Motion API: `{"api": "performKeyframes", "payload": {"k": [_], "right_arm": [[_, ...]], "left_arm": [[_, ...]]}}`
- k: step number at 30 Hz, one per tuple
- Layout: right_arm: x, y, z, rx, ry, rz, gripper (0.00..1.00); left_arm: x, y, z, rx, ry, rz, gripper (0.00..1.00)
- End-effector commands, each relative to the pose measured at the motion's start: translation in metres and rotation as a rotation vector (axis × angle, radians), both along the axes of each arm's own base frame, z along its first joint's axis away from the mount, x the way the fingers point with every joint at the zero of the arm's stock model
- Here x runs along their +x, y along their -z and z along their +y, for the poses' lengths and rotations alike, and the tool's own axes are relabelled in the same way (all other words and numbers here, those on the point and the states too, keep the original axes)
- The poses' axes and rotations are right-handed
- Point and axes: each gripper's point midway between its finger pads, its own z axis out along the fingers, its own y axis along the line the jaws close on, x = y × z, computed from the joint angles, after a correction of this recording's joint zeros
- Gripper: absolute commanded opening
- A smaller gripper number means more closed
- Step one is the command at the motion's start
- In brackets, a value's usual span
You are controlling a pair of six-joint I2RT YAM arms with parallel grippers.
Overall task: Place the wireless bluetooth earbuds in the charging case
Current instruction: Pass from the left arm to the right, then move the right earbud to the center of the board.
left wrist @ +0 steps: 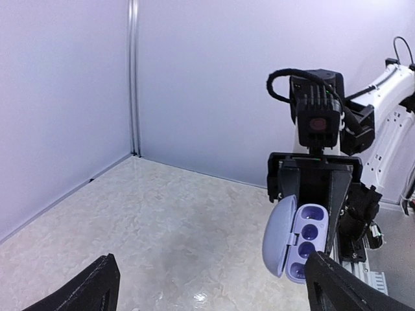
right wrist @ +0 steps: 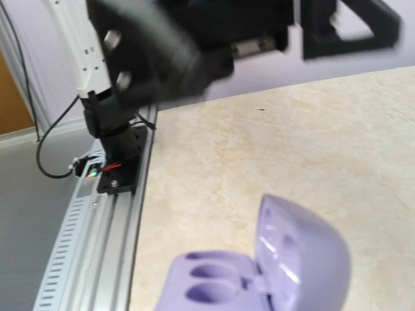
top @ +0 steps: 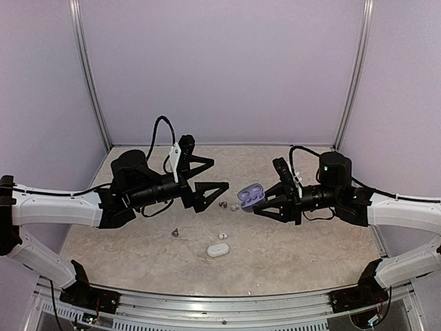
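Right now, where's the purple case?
Top view, right of centre: the purple case, lid open, is held in the right gripper, with a dark bud lying just left of it.

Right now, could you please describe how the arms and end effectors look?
The left arm and right arm have white links and black joints, with looping black cables. The left end effector and right end effector each have two black, triangular fingers.
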Motion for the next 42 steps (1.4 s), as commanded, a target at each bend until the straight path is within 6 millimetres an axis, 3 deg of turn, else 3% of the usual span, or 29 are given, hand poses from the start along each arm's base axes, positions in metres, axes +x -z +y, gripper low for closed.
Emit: {"api": "performKeyframes", "payload": {"k": [1, 5, 10, 19, 24, 30, 33, 36, 42], "right_arm": [[0.001, -0.008, -0.012, 0.022, 0.012, -0.013, 0.00], [0.002, -0.008, -0.017, 0.023, 0.014, -0.015, 0.00], [0.000, -0.005, -0.019, 0.017, 0.005, -0.022, 0.00], [-0.001, -0.005, -0.022, 0.007, 0.018, -0.020, 0.00], [0.000, -0.004, -0.024, 0.001, 0.029, -0.021, 0.00], [0.002, -0.001, -0.024, -0.004, 0.040, -0.012, 0.00], [0.003, 0.000, -0.024, -0.006, 0.045, -0.006, 0.00], [0.001, 0.004, -0.025, -0.007, 0.044, 0.005, 0.00], [-0.006, 0.007, -0.026, 0.014, 0.019, 0.024, 0.00]], "left_arm": [[0.031, -0.008, 0.034, -0.054, -0.222, 0.028, 0.99], [0.057, 0.014, 0.047, 0.061, -0.269, 0.080, 0.99], [0.087, 0.043, 0.053, 0.157, -0.179, 0.188, 0.99], [0.138, 0.107, 0.033, 0.404, -0.143, 0.271, 0.89], [0.164, 0.163, 0.029, 0.583, -0.180, 0.370, 0.76], [0.170, 0.212, 0.026, 0.691, -0.167, 0.430, 0.67], [0.159, 0.227, 0.025, 0.696, -0.140, 0.480, 0.58], [0.138, 0.235, 0.036, 0.683, -0.166, 0.505, 0.57], [0.104, 0.230, 0.075, 0.637, -0.351, 0.581, 0.53]]}}
